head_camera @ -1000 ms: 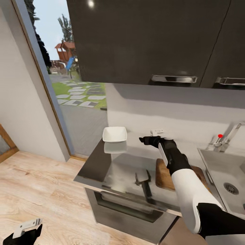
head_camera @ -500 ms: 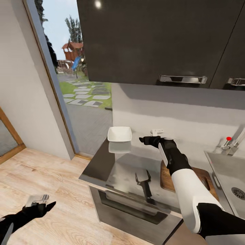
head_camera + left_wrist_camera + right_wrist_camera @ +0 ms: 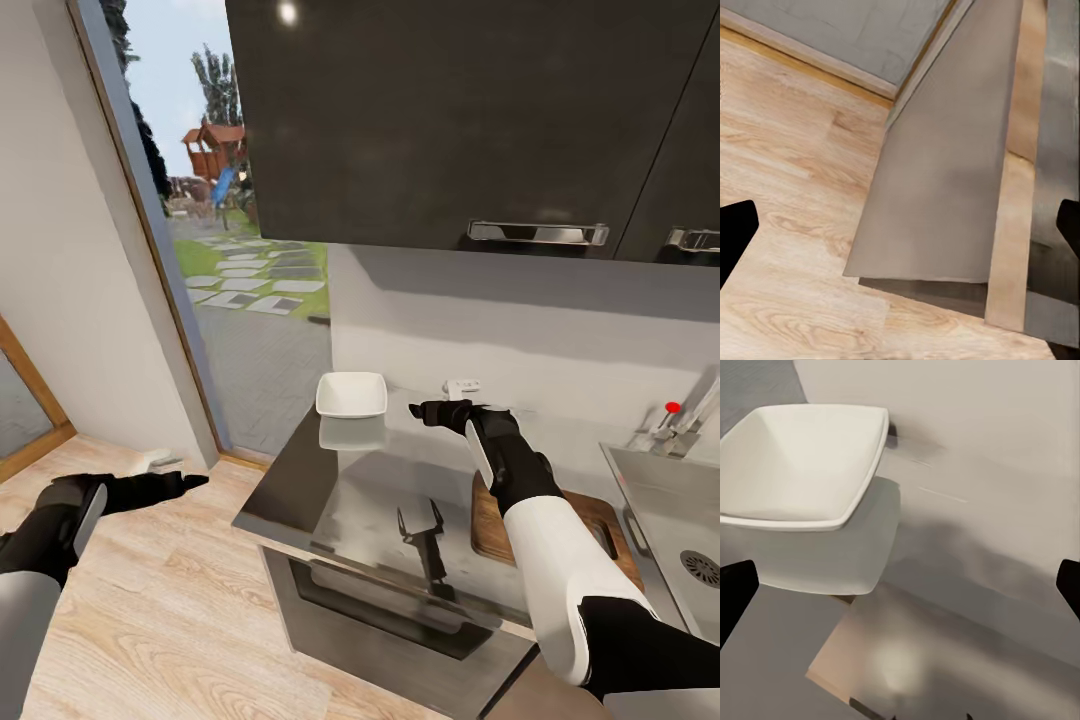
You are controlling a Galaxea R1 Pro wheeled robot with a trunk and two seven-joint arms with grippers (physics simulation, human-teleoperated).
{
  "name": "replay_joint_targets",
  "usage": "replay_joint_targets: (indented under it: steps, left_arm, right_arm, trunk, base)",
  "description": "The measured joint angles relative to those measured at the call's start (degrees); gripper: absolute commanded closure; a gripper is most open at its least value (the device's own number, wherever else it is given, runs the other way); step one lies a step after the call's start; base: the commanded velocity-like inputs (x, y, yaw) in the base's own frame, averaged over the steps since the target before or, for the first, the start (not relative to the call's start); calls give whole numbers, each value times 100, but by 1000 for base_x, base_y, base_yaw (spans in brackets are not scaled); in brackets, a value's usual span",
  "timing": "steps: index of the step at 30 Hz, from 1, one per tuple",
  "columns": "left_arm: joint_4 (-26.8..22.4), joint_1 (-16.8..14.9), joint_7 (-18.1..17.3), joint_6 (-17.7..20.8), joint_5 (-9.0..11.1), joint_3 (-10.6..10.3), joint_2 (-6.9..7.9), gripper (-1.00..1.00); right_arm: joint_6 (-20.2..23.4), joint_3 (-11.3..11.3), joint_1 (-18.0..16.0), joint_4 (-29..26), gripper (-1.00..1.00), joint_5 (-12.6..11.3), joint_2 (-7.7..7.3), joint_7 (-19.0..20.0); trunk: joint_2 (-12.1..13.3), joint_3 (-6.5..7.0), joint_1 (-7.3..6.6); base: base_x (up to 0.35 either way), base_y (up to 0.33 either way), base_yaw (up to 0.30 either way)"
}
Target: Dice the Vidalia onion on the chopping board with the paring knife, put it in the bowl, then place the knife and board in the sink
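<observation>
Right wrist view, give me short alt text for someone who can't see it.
A shallow white squarish bowl sits empty on a glossy grey countertop that mirrors it, beside a pale wall. The dark tips of the open right gripper's fingers show at both edges.

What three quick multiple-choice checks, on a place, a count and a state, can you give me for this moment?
1. Where is the bowl?
A. in the sink
B. on the countertop, near its far left corner
C. on the chopping board

2. How many bowls are on the countertop?
A. one
B. two
C. three

3. What is the right gripper holding?
A. the bowl
B. a knife
C. nothing

Answers: 1 B, the bowl rests on the countertop, apart from the chopping board. 2 A, a single white one. 3 C, the right gripper hangs above the countertop, its fingers wide apart in the right wrist view.
</observation>
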Motion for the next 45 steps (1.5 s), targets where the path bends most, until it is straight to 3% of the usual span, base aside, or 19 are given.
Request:
replay_joint_targets:
  steps: [2,3,6,9,13,24,33,38,45]
  left_arm:
    - [286,-274,144,3,-30,-326,-6,-100]
    - [711,-690,582,13,-46,-592,-20,-100]
    - [1188,-1223,1029,41,-57,-696,-34,-100]
    - [1530,-1648,1237,85,-61,-726,-52,-100]
    - [1609,-2016,1336,68,-68,-750,-67,-100]
    - [1373,-2088,1330,19,-67,-762,-136,-100]
    - [1233,-2083,1217,-449,-67,-763,-199,-100]
    - [1237,-2073,1213,-739,-62,-834,-373,-100]
    - [1237,-2067,1221,-800,-67,-1066,-505,-100]
  right_arm:
    - [0,0,0,0,-100,0,0,-3]
    - [0,-1,0,0,-100,1,0,-5]
    - [0,-1,0,0,-100,5,0,-11]
    - [0,-1,0,0,-100,7,0,-13]
    - [-2,-1,1,-2,-100,7,-1,-14]
    - [3,-9,1,-3,-100,7,-1,-15]
    - [3,-12,1,-3,-100,7,-1,-15]
    - [2,-4,1,-2,-100,8,-1,-14]
    - [1,-7,1,-1,-100,7,0,-14]
  trunk:
    - [0,0,0]
    - [0,1,1]
    - [0,0,0]
    - [-1,0,0]
    - [-1,0,-1]
    - [-1,-1,-1]
    - [-1,-1,-1]
    - [0,-1,0]
    - [-1,-1,-1]
  base:
    - [0,0,0]
    - [0,0,0]
    - [0,0,0]
    - [0,0,-2]
    - [0,0,-147]
    - [0,0,-278]
    - [0,0,-299]
    - [0,0,-240]
    - [0,0,-147]
